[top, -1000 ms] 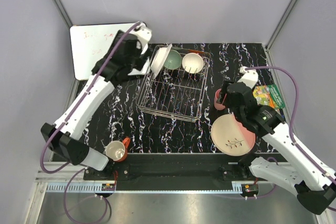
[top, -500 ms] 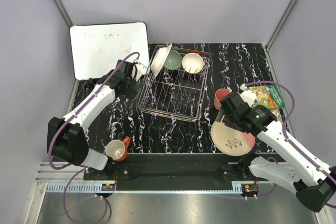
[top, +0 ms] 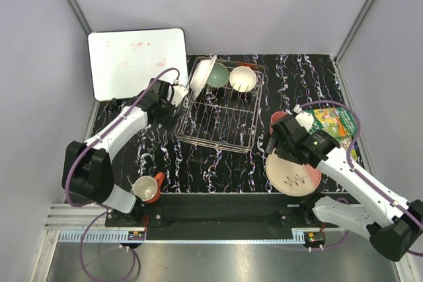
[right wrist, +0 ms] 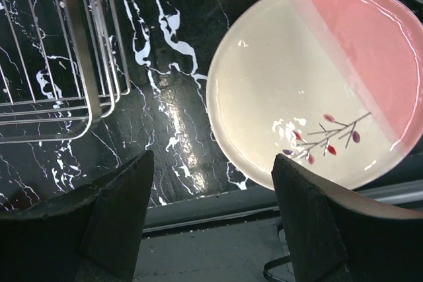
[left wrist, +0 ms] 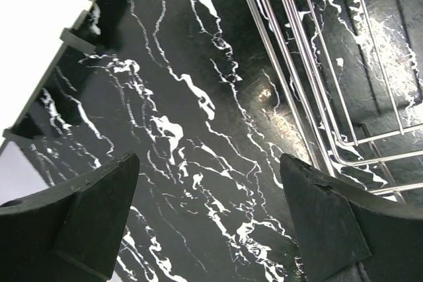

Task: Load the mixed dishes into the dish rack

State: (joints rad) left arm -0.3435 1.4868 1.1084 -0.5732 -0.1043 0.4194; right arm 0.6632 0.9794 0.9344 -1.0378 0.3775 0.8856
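Observation:
The dish rack stands mid-table and holds a white plate leaning at its far left, a mint green bowl and a cream bowl. My left gripper is open and empty, low over the table just left of the rack. The pink-and-cream plate lies flat at the near right. My right gripper is open and empty above the plate's left edge. The small pink cup stands behind it, partly hidden. The orange mug stands at the near left.
A whiteboard lies at the far left, and its edge shows in the left wrist view. A green book lies at the right edge. The rack's near right corner is close to the plate. The table's front rail runs just under the plate.
My left arm has drawn back and come down from the rack's far left corner to its left side. My right arm has moved nearer and left, from the pink cup to the plate's left edge.

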